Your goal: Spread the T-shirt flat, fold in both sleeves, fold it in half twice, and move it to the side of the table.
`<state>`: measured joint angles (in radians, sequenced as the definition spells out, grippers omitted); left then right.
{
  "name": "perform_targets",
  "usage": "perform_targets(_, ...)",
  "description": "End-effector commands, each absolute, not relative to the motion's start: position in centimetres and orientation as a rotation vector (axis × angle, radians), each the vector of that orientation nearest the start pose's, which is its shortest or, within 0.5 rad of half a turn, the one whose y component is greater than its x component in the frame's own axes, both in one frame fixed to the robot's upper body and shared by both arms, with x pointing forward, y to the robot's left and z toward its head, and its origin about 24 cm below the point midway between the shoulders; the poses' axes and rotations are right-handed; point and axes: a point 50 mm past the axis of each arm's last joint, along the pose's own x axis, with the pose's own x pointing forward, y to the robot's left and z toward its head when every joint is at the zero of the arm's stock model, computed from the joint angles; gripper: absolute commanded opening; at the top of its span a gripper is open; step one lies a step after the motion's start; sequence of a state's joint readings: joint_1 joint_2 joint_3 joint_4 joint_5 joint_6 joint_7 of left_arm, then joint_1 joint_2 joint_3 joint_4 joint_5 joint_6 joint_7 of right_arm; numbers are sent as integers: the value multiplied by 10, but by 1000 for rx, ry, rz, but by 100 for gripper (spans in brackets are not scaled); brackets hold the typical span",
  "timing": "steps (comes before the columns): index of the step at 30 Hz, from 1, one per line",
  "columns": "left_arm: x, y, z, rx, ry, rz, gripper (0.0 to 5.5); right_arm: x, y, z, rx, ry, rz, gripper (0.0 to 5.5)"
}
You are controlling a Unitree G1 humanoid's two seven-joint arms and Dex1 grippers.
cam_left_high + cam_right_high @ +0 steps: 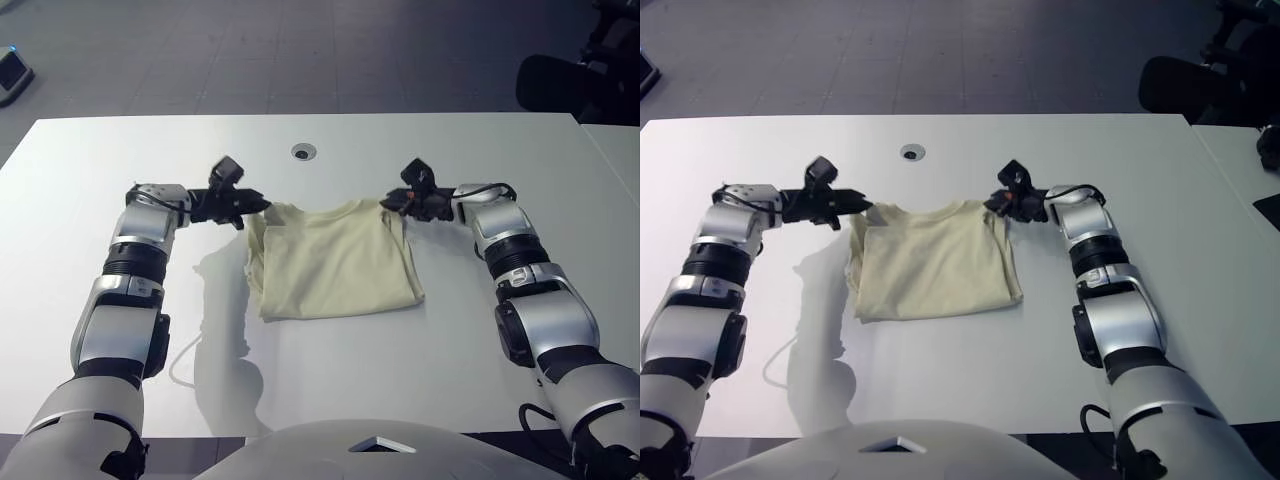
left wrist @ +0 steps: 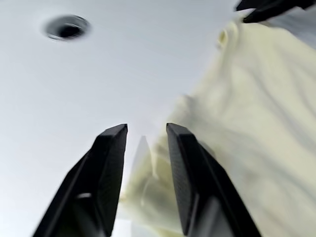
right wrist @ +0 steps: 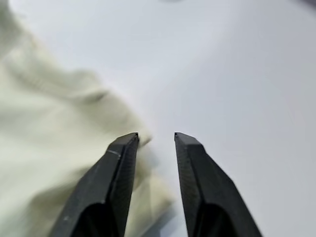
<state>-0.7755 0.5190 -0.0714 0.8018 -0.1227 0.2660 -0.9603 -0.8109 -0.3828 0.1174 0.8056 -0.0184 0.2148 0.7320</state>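
T-shirt, pale yellow and lying in a rough rectangle, rests on the white tabletop between the two pincers. The left pincer is at its far left corner, fingers apart over the cloth's edge. The right pincer is at the far right corner, fingers also apart, with cloth just beside one finger.

A white table is seen in both head views, its flat top taking up most of each. A pale yellow T-shirt is laid directly on it near the middle, folded to a rough rectangle, with the collar turned toward the far edge. A round dark grommet hole is set in the top beyond the collar, apart from the cloth.
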Motion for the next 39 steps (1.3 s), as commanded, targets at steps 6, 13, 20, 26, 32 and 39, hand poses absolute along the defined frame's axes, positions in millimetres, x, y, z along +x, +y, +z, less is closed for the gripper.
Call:
perform_targets(6,297,185,137,353,202,-906,312,307,-153,121,-447,64,754,294)
perform_targets(13,239,172,114,539,310,-1006,438,274,-146,98,-531,148,926,416)
perform_targets(20,227,187,90,782,440,-967,540,253,-159,70,-652,275,986,518)
perform_targets(26,220,202,70,909,535,-979,540,233,-173,57,-750,354,1067,539)
perform_targets(32,239,199,72,1029,459,-1010,540,192,-156,72,-704,413,1351,539)
perform_targets(39,320,160,108,1188,30,-1002,540,192,-111,121,-470,241,1417,539)
